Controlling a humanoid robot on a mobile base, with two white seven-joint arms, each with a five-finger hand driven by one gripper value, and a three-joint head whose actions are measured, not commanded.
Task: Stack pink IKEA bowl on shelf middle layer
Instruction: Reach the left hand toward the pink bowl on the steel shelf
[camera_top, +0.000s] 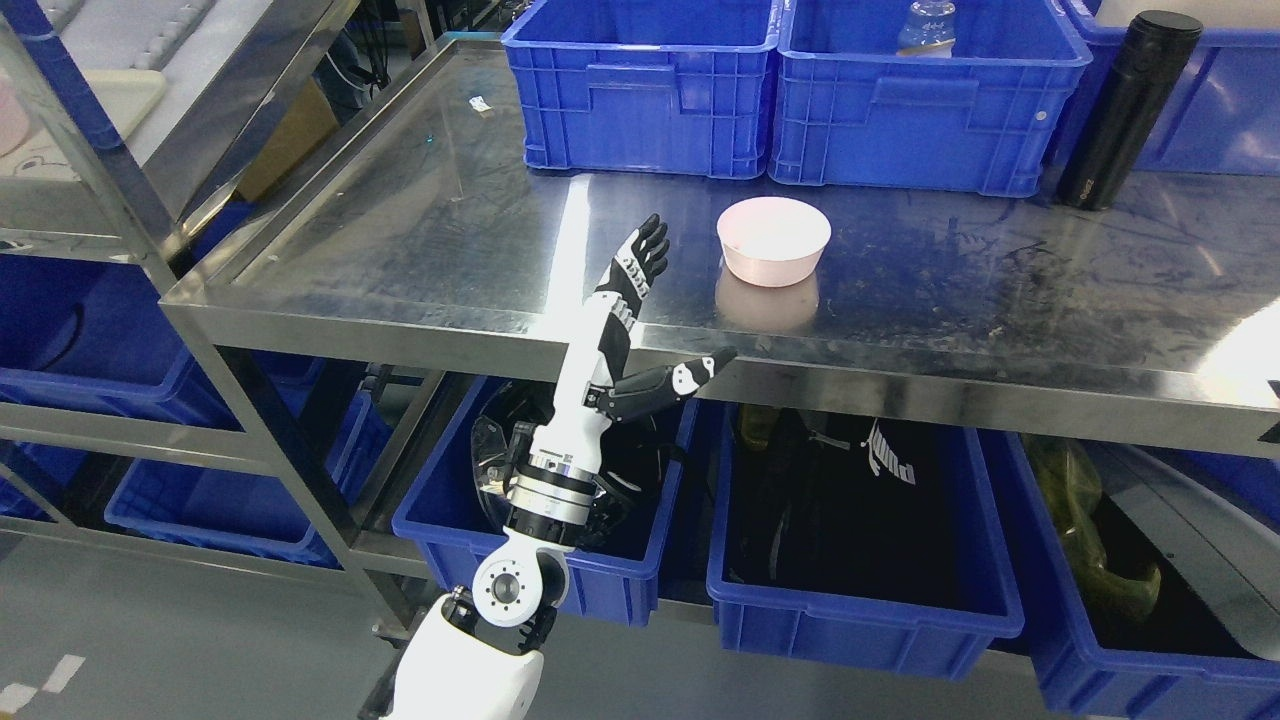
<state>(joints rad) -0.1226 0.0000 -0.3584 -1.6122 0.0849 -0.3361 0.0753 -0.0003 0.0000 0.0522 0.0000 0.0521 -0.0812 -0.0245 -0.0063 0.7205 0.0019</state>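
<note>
Left hand (625, 305) spread, holding nothing, over the table (420, 230) front edge; pink bowl (774, 240) just beside, bare steel around.

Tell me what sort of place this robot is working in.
Probably a storeroom or lab test area: a stainless steel shelf carries rows of blue plastic bins, with a pink bowl set out by the left hand and a black flask beside the bins.

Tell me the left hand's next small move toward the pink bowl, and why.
Probably shift the left hand a little right and forward toward the pink bowl. The hand is open, fingers extended and thumb spread, standing left of the bowl and apart from it. The bowl sits upright on the steel shelf with nothing between them, so closing that gap comes before any grasp.
</note>
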